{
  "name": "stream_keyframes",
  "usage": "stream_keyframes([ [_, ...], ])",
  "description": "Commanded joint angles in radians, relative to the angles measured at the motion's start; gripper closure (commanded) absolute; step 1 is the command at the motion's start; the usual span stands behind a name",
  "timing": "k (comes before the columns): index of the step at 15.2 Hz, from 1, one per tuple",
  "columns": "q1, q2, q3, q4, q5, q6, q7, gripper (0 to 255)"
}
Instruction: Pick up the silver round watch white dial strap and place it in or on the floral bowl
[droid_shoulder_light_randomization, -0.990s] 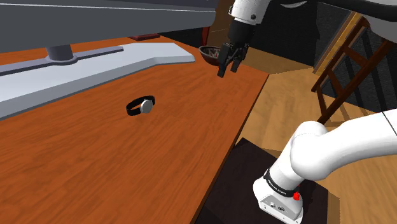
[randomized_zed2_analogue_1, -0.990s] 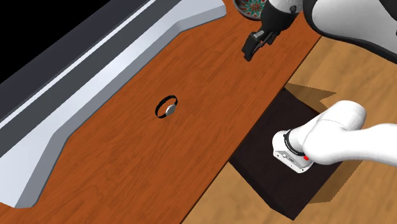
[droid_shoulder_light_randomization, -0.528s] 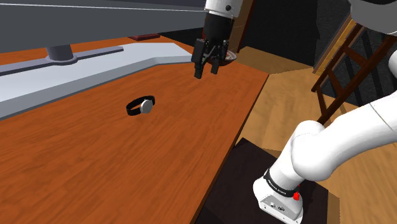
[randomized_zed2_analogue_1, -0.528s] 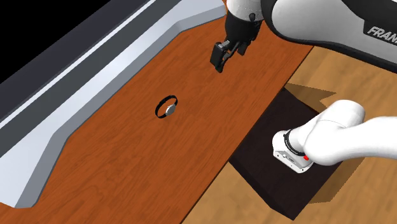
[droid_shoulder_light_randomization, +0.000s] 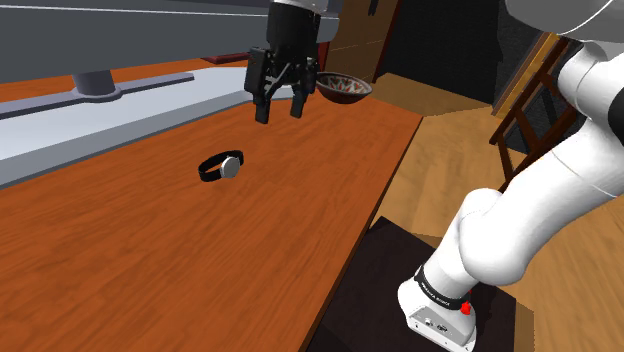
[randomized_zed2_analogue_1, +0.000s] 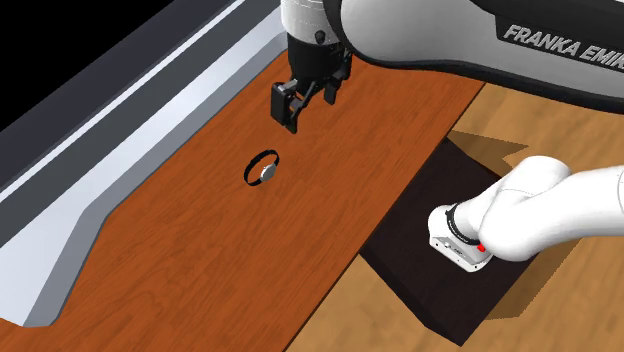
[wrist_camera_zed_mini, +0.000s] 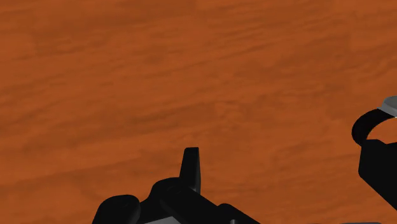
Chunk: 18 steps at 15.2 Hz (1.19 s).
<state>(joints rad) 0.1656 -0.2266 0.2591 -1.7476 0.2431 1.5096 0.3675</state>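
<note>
- the wooden tabletop (droid_shoulder_light_randomization: 150, 250) fills the left and middle of the shoulder view. a long pale grey slab (droid_shoulder_light_randomization: 120, 110) lies across its upper left, so the open wood in the middle is the working area.
- the white arm (randomized_zed2_analogue_1: 420, 40) reaches in across the top right of the second exterior view. over the last 1 s it has swung leftward along the top of that frame.
- the floral bowl (droid_shoulder_light_randomization: 344, 88) sits at the tabletop's far corner, top centre of the shoulder view. it is well apart from the watch, so a carry across the wood will be needed. it has not moved.
- the end effector (droid_shoulder_light_randomization: 280, 110) hangs above the wood with its 2 fingers spread wide and nothing between them, probably readied for a grasp. 1 s ago it was beside the bowl; now it is up and right of the watch in the shoulder view.
- the watch (droid_shoulder_light_randomization: 222, 167) lies on the bare wood at centre left, its round silver face turned sideways and its dark strap looped. it is untouched and sits where it was. in the wrist view it (wrist_camera_zed_mini: 375, 121) shows just by 1 finger, so the approach looks not yet centred.
</note>
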Motion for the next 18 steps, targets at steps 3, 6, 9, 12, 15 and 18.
stream_keyframes([
  [3, 0.032, 0.123, 0.049, 0.142, 0.019, -0.017, 0.070, 0],
  [6, 0.049, 0.179, 0.070, 0.196, 0.022, -0.014, 0.098, 0],
  [9, 0.052, 0.164, 0.073, 0.140, 0.027, 0.028, 0.093, 0],
  [12, 0.055, 0.153, 0.077, 0.088, 0.031, 0.070, 0.088, 0],
  [15, 0.056, 0.151, 0.077, 0.078, 0.031, 0.078, 0.088, 0],
  [18, 0.056, 0.151, 0.077, 0.078, 0.031, 0.078, 0.088, 0],
])
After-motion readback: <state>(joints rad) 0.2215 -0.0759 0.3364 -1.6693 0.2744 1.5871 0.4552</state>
